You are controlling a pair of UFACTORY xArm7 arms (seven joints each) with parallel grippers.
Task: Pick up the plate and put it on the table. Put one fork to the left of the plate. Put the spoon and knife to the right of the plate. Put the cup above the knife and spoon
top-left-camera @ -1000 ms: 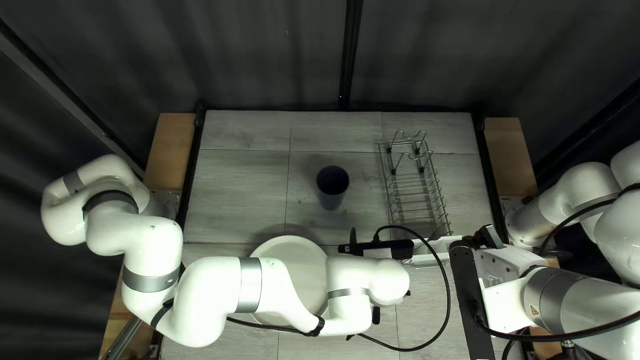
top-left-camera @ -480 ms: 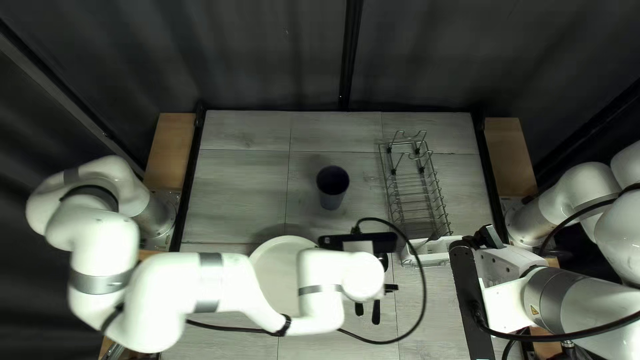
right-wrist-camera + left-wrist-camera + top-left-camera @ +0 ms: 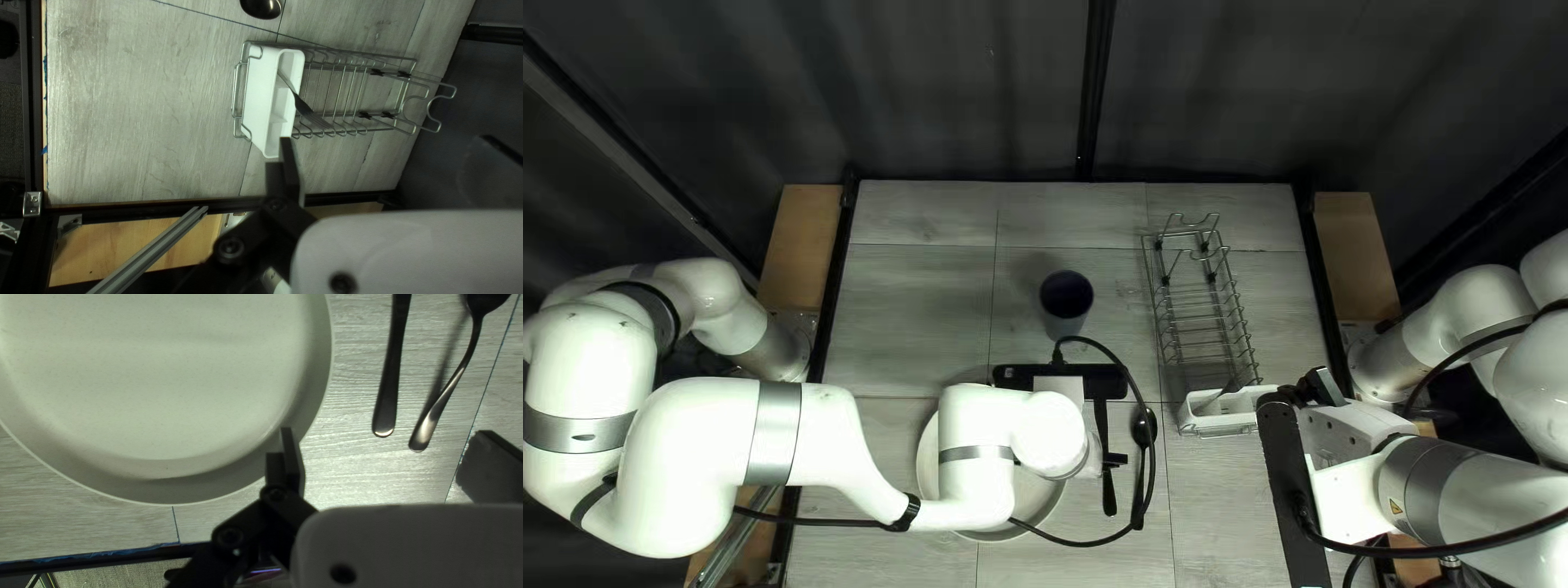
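Leftward since the earlier frame, the left arm has carried its released gripper [image 3: 385,433] above the plate [image 3: 163,392]; knife [image 3: 389,375] and spoon [image 3: 460,370] lie right of it, presumably placed for dining. Beyond, the fork [image 3: 308,109] leans in the caddy [image 3: 259,103], probably awaiting the unclenched right gripper [image 3: 384,139]. Farthest, the cup [image 3: 1065,303] stands upright, perhaps needing a rightward nudge.

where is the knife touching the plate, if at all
Apart: the left wrist view shows a strip of table between the knife and the plate.
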